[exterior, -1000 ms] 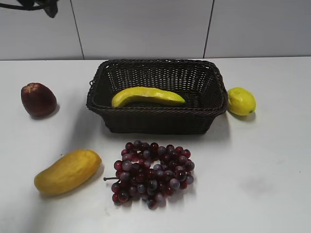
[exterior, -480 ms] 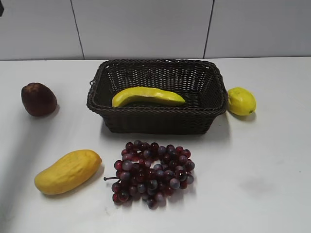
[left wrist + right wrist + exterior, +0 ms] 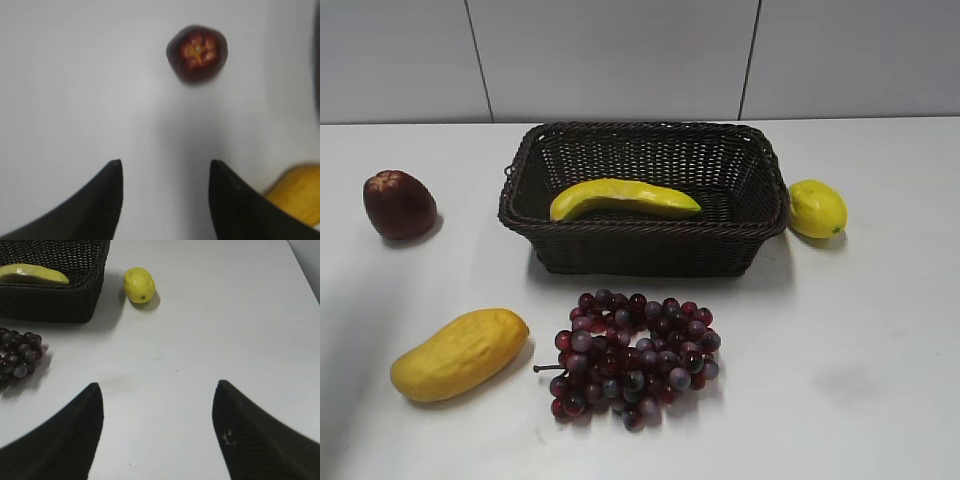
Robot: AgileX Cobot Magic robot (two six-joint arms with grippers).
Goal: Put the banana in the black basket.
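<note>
Okay, long yellow banana point(image 3: 625, 198) lies inside the dark woven wicker basket point(image 3: 645, 250); I'd keep both empty, wide-open grippers, left gripper point(image 3: 165, 172) and right gripper point(image 3: 157, 395), clear of it.

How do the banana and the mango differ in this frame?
The banana lies inside the black basket; the mango lies on the bare table at front left. The banana is long, slim and curved with pointed ends; the mango is plump and rounded. The banana is paler, greenish yellow; the mango is a deeper orange-yellow. Both lie on their sides, untouched by any gripper.
</note>
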